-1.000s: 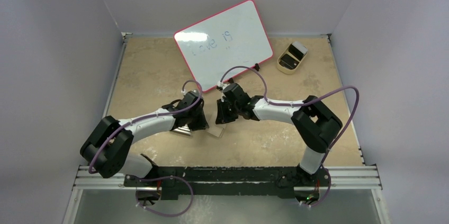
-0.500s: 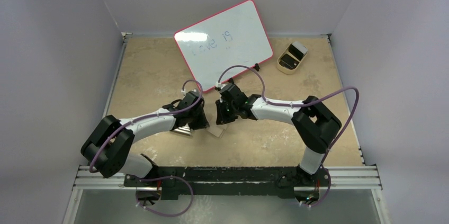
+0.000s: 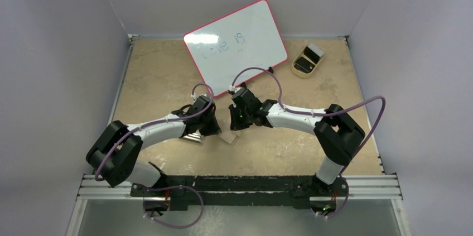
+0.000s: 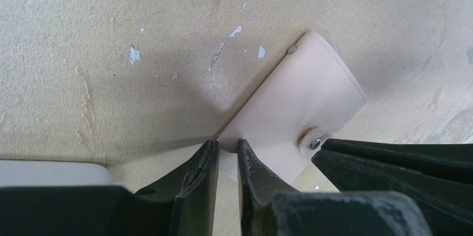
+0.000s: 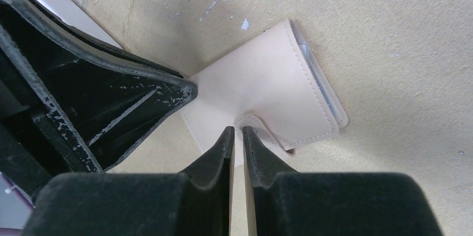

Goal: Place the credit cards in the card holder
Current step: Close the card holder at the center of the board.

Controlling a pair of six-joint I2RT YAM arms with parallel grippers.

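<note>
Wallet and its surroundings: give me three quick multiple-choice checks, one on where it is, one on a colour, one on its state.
1. Where does the wallet lie?
A. at the far left corner
B. between the left pincer and the right pincer
C. at the right edge
2. The whiteboard has a rim that is:
A. blue
B. green
C. red
3. The wallet is:
A. folded, on the table
B. spread open flat
C. held in the air
Answers: B, both wrist views show pincer tips at it; C, the top view shows a red edge; A, the right wrist view shows its halves stacked on the surface.
</note>
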